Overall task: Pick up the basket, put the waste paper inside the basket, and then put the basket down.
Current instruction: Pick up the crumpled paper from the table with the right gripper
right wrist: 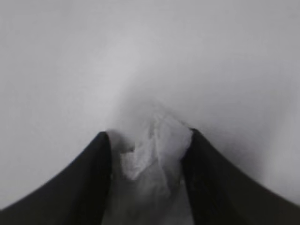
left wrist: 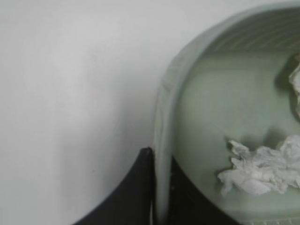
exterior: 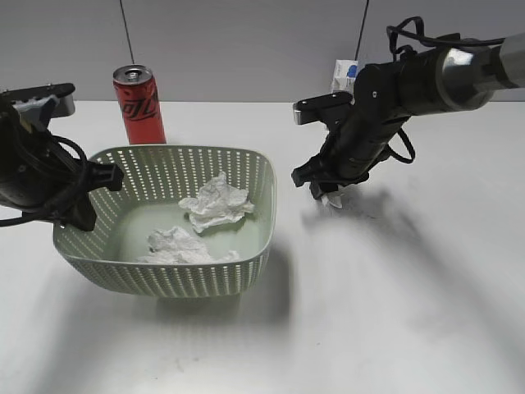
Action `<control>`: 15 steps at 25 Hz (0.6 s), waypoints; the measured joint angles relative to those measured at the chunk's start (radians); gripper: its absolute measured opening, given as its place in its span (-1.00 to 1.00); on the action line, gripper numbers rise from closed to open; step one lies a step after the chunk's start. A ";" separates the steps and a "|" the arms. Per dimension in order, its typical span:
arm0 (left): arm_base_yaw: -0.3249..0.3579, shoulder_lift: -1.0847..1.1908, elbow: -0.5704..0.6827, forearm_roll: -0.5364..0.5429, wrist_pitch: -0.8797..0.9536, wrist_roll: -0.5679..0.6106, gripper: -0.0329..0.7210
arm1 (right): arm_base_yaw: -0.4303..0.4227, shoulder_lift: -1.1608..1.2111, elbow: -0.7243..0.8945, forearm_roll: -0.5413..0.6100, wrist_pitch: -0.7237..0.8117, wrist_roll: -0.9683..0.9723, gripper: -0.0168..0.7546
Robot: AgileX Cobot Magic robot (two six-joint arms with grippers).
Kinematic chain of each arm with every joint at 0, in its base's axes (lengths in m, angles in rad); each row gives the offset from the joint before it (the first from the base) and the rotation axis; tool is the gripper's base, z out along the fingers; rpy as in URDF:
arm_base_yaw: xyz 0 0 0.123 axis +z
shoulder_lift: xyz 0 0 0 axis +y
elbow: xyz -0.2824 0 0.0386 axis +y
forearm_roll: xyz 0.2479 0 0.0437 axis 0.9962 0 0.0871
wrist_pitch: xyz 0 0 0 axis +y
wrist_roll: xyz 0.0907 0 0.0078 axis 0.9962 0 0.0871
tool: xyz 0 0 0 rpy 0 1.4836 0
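Observation:
The pale green perforated basket (exterior: 246,176) is tilted, its left side lifted off the white table. My left gripper (exterior: 86,197) is shut on the basket's left rim (left wrist: 161,140), one finger outside and one inside. Two crumpled white paper wads lie inside: one toward the back (exterior: 217,203), one at the front (exterior: 176,245), the latter also in the left wrist view (left wrist: 260,164). My right gripper (exterior: 328,195) hangs a little above the table, right of the basket, closing on a third white paper wad (right wrist: 154,150).
A red soda can (exterior: 138,105) stands behind the basket at the back left. A small white carton with a blue corner (exterior: 344,75) stands at the back behind my right arm. The white table (exterior: 394,312) runs to the front and right.

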 joint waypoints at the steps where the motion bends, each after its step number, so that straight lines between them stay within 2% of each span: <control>1: 0.000 0.000 0.000 0.000 0.000 0.002 -0.91 | 0.000 0.000 -0.001 0.001 0.014 0.003 -0.32; 3: 0.000 0.000 0.000 -0.001 0.001 0.000 -0.91 | 0.000 0.000 -0.010 0.012 0.054 0.009 -0.73; 5: 0.000 0.000 0.000 -0.001 0.003 0.002 -0.91 | 0.000 0.000 -0.030 0.016 0.106 0.011 -0.91; 9: 0.000 0.000 0.000 -0.005 0.011 0.001 -0.91 | 0.009 -0.014 -0.059 0.045 0.235 -0.050 -0.96; 15: 0.000 0.000 0.000 -0.010 0.012 0.001 -0.91 | 0.088 -0.225 -0.069 0.227 0.307 -0.248 -0.97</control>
